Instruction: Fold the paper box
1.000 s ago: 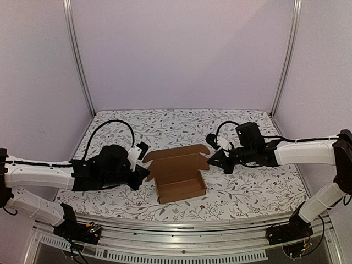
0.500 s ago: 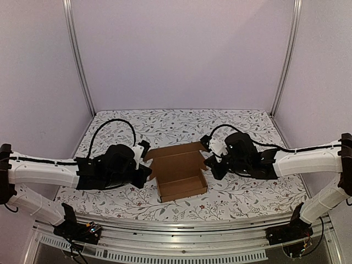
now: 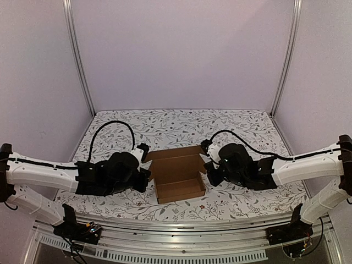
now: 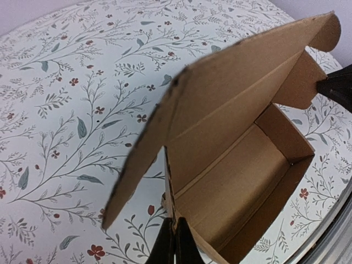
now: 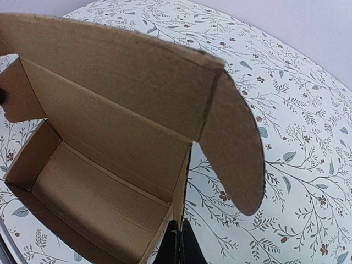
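A table (image 3: 247, 124) under a white cloth (image 4: 66, 110) printed with grey-green leafy sprigs and small red flowers stands in a booth, closed in by plain, pale lilac walls (image 3: 181, 55) at the back and on both sides. Two slim silver metal posts, the left post (image 3: 80, 60) and the right post (image 3: 286, 60), rise at the back corners, and a ribbed aluminium rail (image 3: 181, 228) runs along the table's near edge. The light is soft and even, leaving only faint shadows on the cloth.
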`<state>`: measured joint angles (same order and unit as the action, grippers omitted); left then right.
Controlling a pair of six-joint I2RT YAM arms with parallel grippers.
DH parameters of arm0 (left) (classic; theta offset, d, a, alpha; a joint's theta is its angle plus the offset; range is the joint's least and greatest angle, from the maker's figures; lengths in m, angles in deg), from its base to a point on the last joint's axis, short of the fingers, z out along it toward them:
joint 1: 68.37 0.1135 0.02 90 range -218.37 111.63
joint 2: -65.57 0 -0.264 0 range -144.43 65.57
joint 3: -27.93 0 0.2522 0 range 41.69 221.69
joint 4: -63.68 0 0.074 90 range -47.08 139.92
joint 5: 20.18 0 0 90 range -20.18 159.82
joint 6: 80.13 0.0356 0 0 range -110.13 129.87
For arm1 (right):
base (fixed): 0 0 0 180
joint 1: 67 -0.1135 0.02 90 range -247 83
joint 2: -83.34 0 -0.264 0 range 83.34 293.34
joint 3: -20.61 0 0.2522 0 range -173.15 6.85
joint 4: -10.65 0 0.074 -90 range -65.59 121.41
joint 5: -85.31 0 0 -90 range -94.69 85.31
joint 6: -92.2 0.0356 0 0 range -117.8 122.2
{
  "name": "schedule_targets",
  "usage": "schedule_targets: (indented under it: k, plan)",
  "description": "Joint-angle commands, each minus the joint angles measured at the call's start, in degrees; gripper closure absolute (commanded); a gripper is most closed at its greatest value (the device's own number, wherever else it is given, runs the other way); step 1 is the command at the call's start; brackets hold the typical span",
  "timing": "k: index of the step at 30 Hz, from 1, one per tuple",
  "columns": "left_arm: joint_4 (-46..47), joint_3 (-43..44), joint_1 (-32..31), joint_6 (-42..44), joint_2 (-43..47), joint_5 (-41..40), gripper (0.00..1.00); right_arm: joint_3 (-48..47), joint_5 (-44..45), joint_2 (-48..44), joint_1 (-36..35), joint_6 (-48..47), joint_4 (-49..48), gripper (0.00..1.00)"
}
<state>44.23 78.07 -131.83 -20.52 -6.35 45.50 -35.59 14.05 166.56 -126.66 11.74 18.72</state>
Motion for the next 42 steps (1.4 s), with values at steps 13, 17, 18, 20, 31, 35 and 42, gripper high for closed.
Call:
schedule_targets:
  k: [13, 17, 18, 20, 31, 35, 42]
  plan:
    - [3.6, -1.01, -9.82, -7.9, 0.83, -18.02, 1.0, 1.23, 9.19, -1.13, -4.19, 9.59, -0.51, 1.0]
    - [4.62, -1.36, -10.89, -7.39, -0.05, -19.87, 1.0, 1.04, 9.41, -1.01, -5.15, 10.0, -0.57, 1.0]
    - [6.45, -1.75, -11.15, -6.75, -0.07, -20.03, 1.0, 1.04, 9.46, -1.03, -5.48, 10.18, -0.55, 1.0]
    - [10.0, -2.93, -11.82, -5.17, 0.14, -20.33, 1.0, 0.97, 9.13, -0.75, -5.71, 10.61, -0.72, 1.0]
    - [18.55, -5.1, -12.56, -1.24, -1.14, -20.68, 1.0, -2.27, 8.05, 2.16, -7.99, 13.72, -0.03, 1.0]
    - [17.01, -3.59, -12.56, -1.98, -3.11, -21.66, 1.0, -2.99, 8.12, 3.92, -8.97, 14.68, 0.07, 1.0]
    - [16.59, -3.46, -12.56, -4.09, -5.32, -21.65, 1.0, -2.14, 8.68, 5.68, -9.35, 17.18, 0.15, 1.0]
